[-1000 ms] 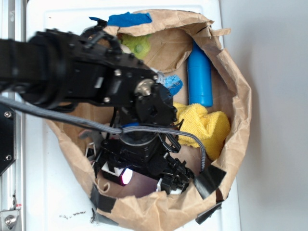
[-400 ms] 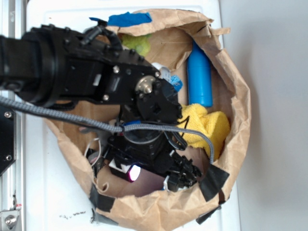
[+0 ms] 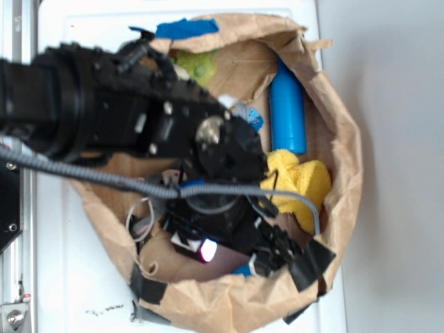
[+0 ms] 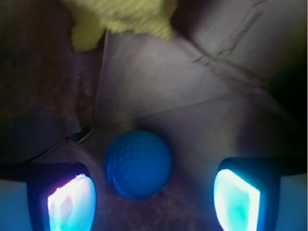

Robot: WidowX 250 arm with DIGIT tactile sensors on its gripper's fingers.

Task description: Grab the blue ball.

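The ball (image 4: 138,164) sits on the brown paper floor of the bag (image 3: 343,159), low between the two glowing fingers (image 4: 71,201). The hand (image 4: 154,199) is spread wide, one finger on each side, not touching the ball, so I think it is set to close on it. The ball lies nearer the left finger. The yellow cloth (image 4: 122,19) is well apart. The bag wall stands close around the arm, so room is tight.

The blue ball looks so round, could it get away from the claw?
It might. The blue ball sits closer to one finger of the open claw, so that finger may touch first and roll it across the crinkled paper bag. The yellow plush sits close ahead and might snag.
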